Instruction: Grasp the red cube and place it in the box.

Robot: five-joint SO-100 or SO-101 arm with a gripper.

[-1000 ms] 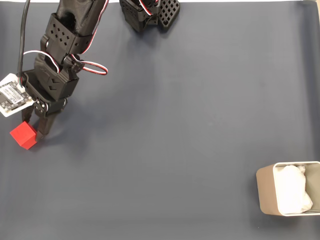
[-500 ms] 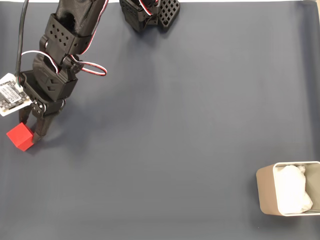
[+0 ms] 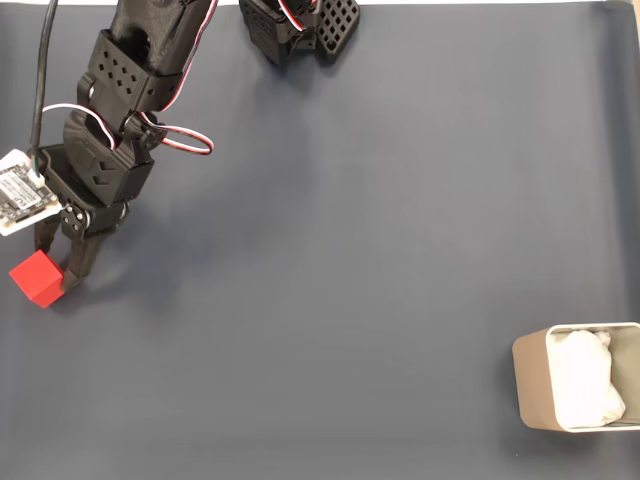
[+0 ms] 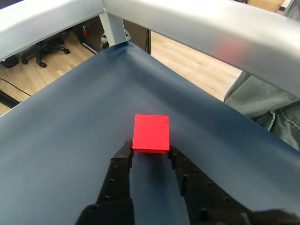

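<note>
The red cube (image 3: 38,278) sits at the counter's (image 3: 350,250) far left edge, gripped at its near corner by the narrowed end effector (image 4: 150,151). The box (image 3: 533,390), far right, awaits; lifting and carrying remain.

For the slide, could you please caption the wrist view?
Claw tips bracket the near edge of the red cube on the dark blue mat.
</note>
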